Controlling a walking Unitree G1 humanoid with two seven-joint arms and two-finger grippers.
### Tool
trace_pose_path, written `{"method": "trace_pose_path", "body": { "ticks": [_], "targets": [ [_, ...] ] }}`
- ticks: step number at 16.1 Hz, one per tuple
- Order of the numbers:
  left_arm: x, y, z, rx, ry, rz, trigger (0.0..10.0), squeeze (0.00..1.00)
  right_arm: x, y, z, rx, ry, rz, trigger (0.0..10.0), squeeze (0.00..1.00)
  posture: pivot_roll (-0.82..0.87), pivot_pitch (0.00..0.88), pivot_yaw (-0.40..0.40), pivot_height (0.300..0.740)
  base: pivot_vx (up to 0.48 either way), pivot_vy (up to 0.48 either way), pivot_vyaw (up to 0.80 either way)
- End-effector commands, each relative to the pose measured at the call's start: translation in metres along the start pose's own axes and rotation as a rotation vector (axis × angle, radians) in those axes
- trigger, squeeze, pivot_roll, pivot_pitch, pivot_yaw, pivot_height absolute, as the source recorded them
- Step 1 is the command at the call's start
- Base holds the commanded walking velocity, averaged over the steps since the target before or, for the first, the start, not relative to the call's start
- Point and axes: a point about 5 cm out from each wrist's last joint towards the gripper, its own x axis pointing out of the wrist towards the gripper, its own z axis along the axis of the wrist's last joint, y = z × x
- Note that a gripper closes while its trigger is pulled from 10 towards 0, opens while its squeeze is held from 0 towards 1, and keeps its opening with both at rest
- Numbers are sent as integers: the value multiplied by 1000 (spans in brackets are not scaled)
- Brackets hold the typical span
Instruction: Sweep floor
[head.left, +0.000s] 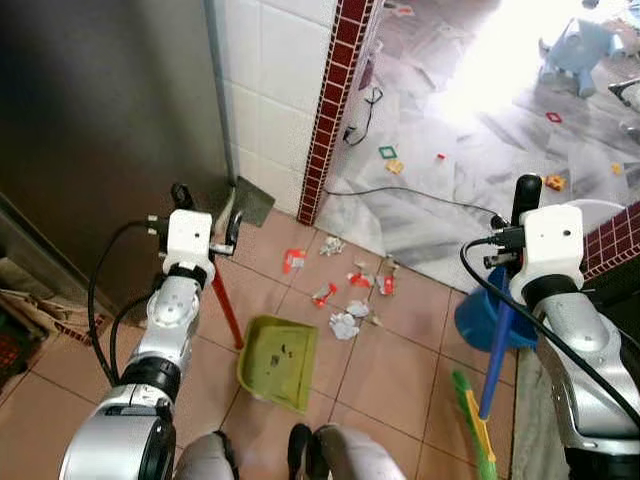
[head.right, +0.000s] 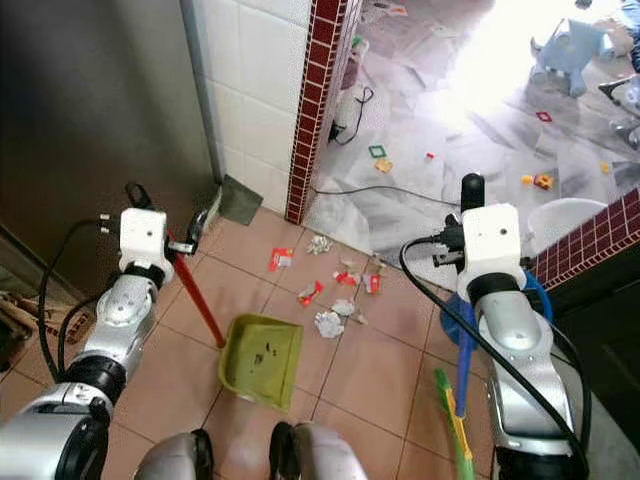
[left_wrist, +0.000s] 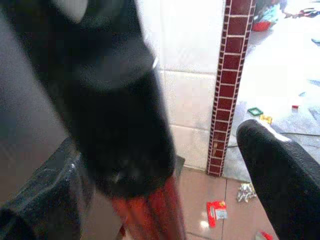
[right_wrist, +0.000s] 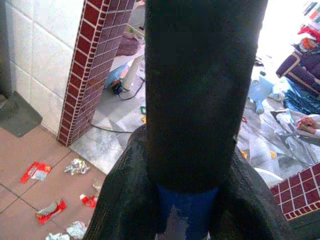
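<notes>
1. Terracotta tile floor (head.left: 390, 370) meets pale marble floor (head.left: 470, 190) beyond the brick-edged wall corner.
2. A green dustpan (head.left: 280, 362) rests flat on the tiles, specks inside.
3. Red wrappers (head.left: 293, 260) and crumpled paper scraps (head.left: 344, 325) lie scattered just beyond it (none touching it).
4. A black cable (head.left: 410, 195) trails across the marble among small bits of litter.

Blown-out daylight glare at upper right; dim left side, blurred close wrist foregrounds.

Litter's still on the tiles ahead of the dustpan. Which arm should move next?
Right, probably. The right gripper holds the broom, and the litter lies just beyond the dustpan mouth. The left gripper already holds the dustpan's red handle, pan flat on the floor.
</notes>
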Motion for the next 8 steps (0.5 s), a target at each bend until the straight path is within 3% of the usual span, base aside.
{"method": "trace_pose_path", "body": {
  "ticks": [1, 8],
  "targets": [
    [0, -1, -3, 9, 10, -7, 10000, 0, -5, -8, 8, -42, -27, -24, 10000, 0, -361, 183, -181, 740, 0, 0, 0],
    [3, 0, 3, -22, -31, -13, 10000, 0, -5, -6, 7, -42, -16, -6, 10000, 0, -354, 180, -188, 740, 0, 0, 0]
  ]
}}
